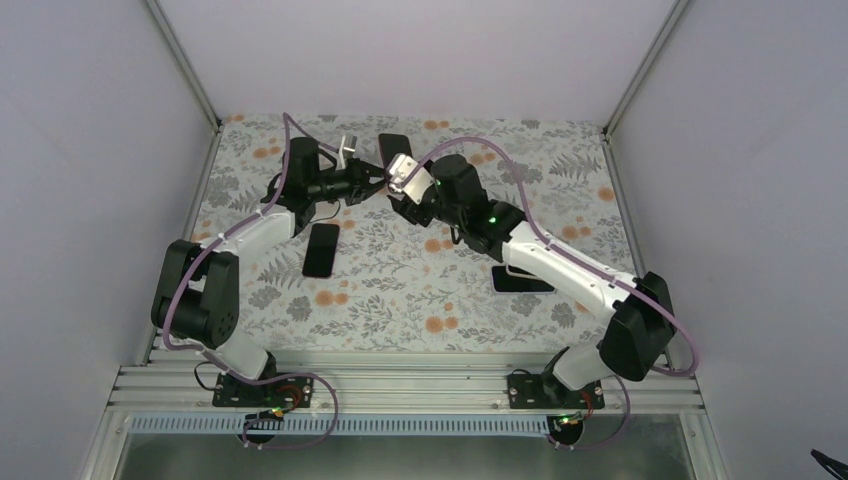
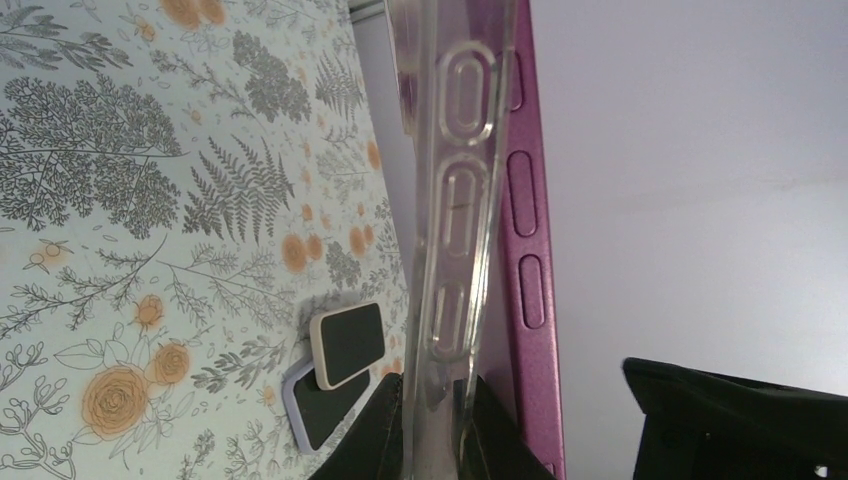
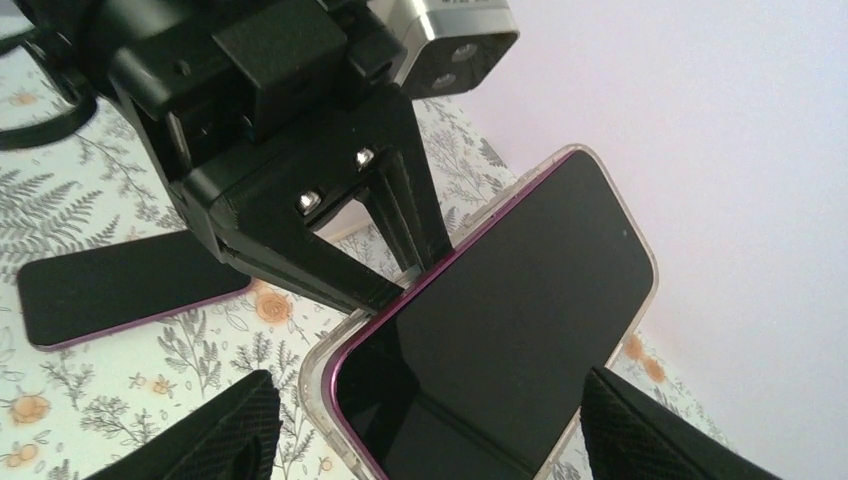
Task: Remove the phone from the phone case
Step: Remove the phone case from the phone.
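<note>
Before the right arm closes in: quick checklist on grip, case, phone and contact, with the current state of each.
1. Left pincer shut on clear case wall: ok.
2. Purple phone side lifted off that wall: ok, gap shows.
3. Right pincer open, straddling the phone: ok.
4. Right pincer touching the phone: cannot tell.
5. Phone free of the case: not ok, the rim wraps its far corner.
</note>
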Motion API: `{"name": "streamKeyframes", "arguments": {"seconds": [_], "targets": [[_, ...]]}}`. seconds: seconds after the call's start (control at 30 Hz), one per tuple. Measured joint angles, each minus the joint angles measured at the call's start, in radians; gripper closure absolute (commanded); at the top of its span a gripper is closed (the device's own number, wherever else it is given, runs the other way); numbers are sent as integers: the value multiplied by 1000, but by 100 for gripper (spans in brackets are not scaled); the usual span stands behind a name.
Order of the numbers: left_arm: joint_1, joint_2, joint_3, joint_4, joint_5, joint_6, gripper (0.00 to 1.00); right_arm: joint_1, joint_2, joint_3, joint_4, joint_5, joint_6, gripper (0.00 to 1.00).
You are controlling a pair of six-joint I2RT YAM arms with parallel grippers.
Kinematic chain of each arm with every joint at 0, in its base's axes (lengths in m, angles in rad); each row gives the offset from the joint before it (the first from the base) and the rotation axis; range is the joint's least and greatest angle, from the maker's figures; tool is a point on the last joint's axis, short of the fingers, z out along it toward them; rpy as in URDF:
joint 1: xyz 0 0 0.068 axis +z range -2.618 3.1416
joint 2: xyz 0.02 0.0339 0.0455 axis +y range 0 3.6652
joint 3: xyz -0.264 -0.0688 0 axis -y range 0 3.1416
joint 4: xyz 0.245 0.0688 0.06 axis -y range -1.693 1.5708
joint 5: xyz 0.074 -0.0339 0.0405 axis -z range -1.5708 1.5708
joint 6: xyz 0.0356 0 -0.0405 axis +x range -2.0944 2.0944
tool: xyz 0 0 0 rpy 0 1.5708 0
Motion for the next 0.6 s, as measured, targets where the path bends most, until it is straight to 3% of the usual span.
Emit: {"name": "streamKeyframes", "arguments": {"seconds": [0.37,0.6], "targets": [[0,0,0,22,3,-25,98,56,39,-71,131,175,-92,31],[1,0,0,26,2,-25,98,63,56,-72,156,208,-107,30]]}}
